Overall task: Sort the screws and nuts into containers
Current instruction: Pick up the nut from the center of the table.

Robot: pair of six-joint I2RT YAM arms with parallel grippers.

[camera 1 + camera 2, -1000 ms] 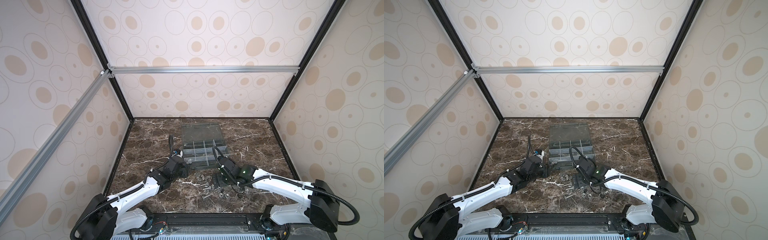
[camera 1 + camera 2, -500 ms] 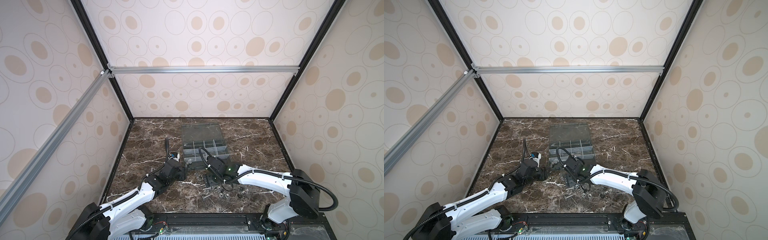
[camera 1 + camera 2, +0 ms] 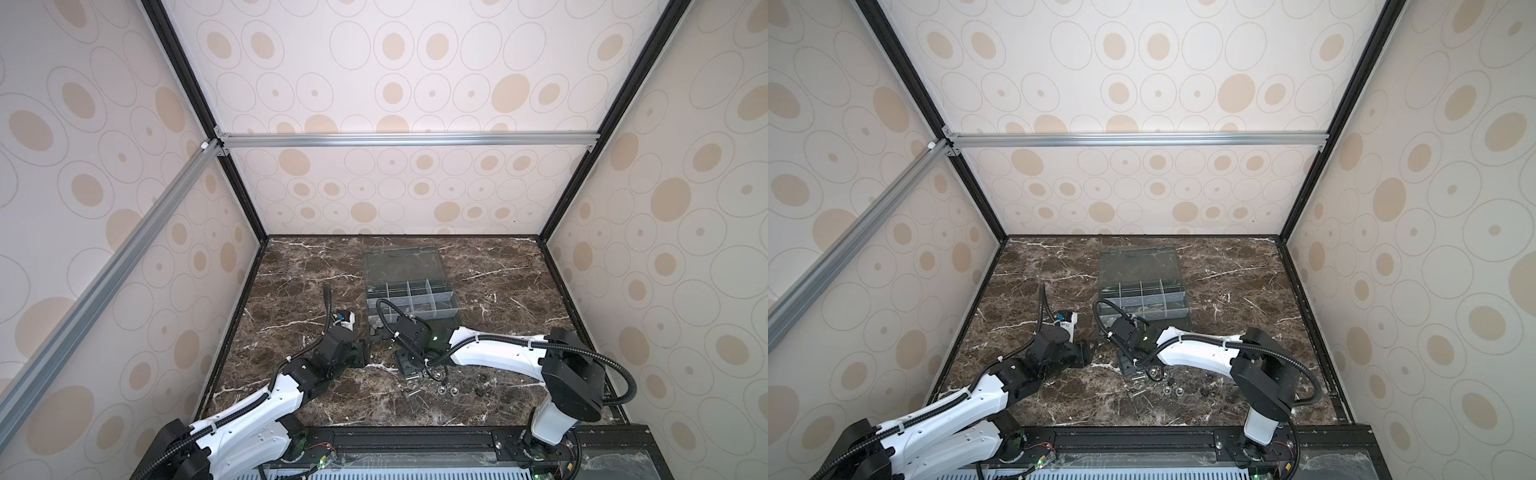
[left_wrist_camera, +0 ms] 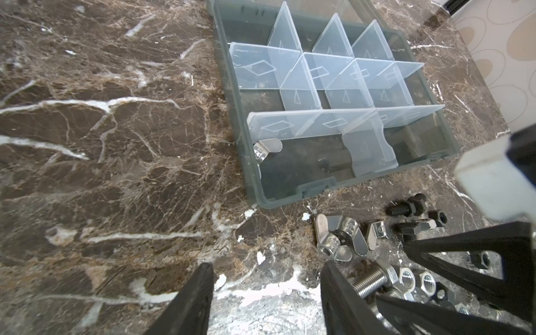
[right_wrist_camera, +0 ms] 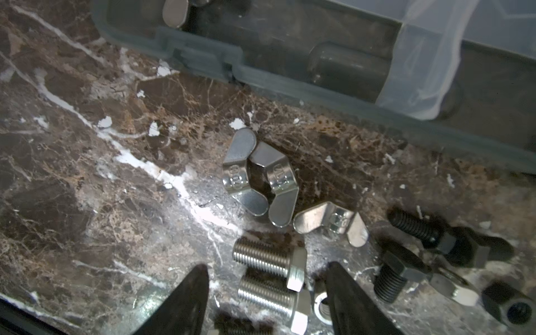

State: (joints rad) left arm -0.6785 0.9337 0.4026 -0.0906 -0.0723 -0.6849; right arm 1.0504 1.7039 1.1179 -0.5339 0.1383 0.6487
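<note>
Smoky-grey plastic forms the box (image 4: 290,198), which stands mid-tabletop (image 4: 116,174) toward the far side. Its clear lid (image 3: 403,264) lies open and flat beyond it. Pale dividers (image 4: 319,129) split the box into small compartments.

The near-left compartment holds one silver wing nut (image 4: 268,148), propped at its left end against the wall. A small dark piece (image 4: 323,165) lies closer to the short divider; I cannot tell what it is. What the other compartments hold is too murky to tell.

The remaining hardware lies loose on the marble just near of the box:
- Two wing nuts (image 5: 258,179) are nested together, with a third (image 5: 330,220) beside them.
- Two silver screws (image 5: 269,261) lie side by side.
- The black screws (image 5: 417,226) lie to the right.
- There are also silver hex nuts (image 4: 414,281) and a black nut (image 5: 510,304).

The right pincer (image 5: 268,293) is low over this pile. Its jaws are apart and straddle the silver screws, with a gap left on one side. The left pincer (image 4: 265,298) is just left of the pile, near the box's near-left corner. Its jaws are apart with only marble between them.
</note>
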